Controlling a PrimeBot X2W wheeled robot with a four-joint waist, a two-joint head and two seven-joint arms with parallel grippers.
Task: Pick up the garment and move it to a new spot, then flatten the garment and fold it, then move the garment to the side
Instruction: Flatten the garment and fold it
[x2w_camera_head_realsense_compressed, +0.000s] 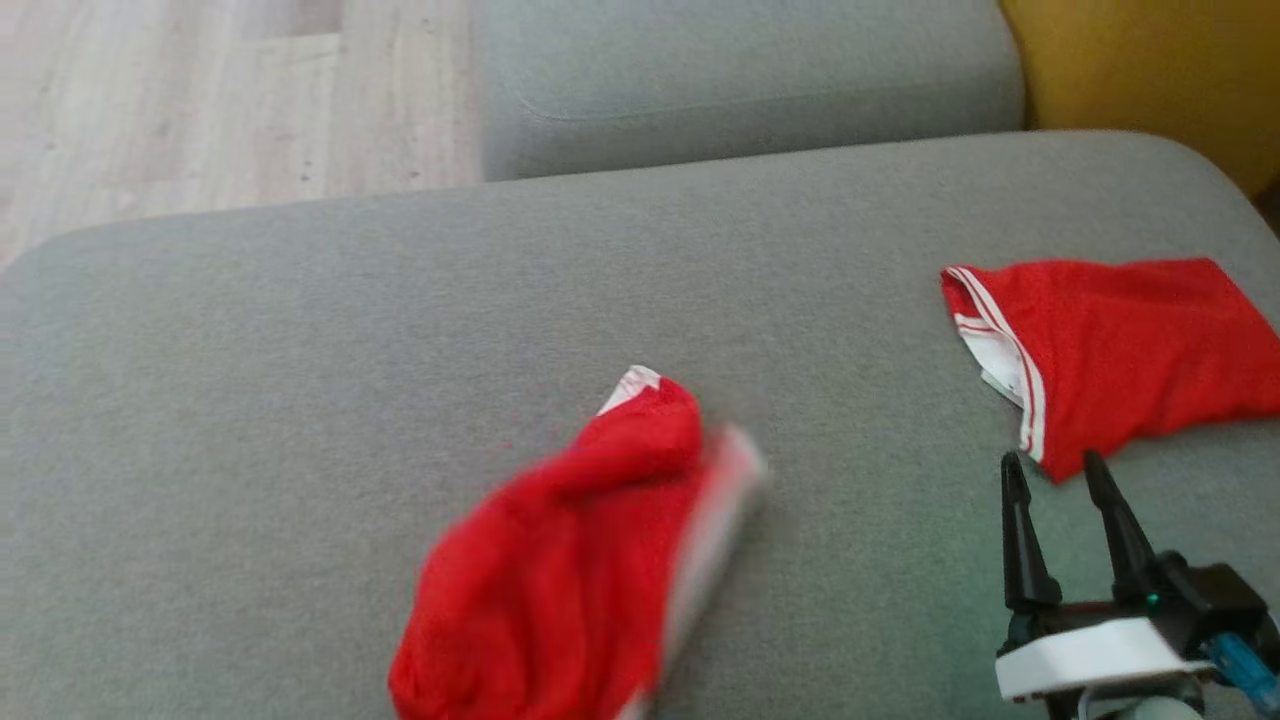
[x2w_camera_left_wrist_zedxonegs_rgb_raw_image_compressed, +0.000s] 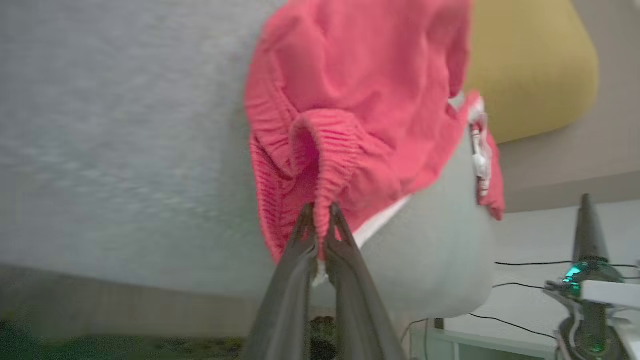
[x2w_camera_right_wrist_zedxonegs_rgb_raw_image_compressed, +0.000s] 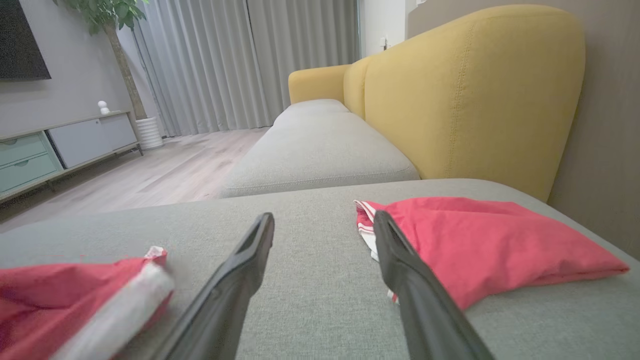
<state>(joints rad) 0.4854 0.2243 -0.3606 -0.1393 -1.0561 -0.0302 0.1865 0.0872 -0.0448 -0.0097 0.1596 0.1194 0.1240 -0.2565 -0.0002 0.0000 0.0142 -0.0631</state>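
The garment (x2w_camera_head_realsense_compressed: 560, 560) is a crumpled red pair of shorts with white trim, blurred, at the bottom middle of the grey sofa seat (x2w_camera_head_realsense_compressed: 300, 350). In the left wrist view my left gripper (x2w_camera_left_wrist_zedxonegs_rgb_raw_image_compressed: 320, 212) is shut on the garment's (x2w_camera_left_wrist_zedxonegs_rgb_raw_image_compressed: 360, 90) ribbed red waistband, and the cloth bunches beyond the fingertips. The same garment (x2w_camera_right_wrist_zedxonegs_rgb_raw_image_compressed: 75, 300) shows at the right wrist view's lower left. My right gripper (x2w_camera_head_realsense_compressed: 1055, 470) stands open at the lower right with nothing between its fingers. In its own view the right gripper (x2w_camera_right_wrist_zedxonegs_rgb_raw_image_compressed: 324, 220) hovers over bare cushion.
A second red garment (x2w_camera_head_realsense_compressed: 1120, 350) lies flat on the seat's right side, just beyond my right fingertips, and appears again as the flat garment (x2w_camera_right_wrist_zedxonegs_rgb_raw_image_compressed: 480, 240). A yellow backrest (x2w_camera_right_wrist_zedxonegs_rgb_raw_image_compressed: 475, 90) rises on the right. Another grey cushion (x2w_camera_head_realsense_compressed: 740, 80) and wooden floor (x2w_camera_head_realsense_compressed: 200, 90) lie beyond.
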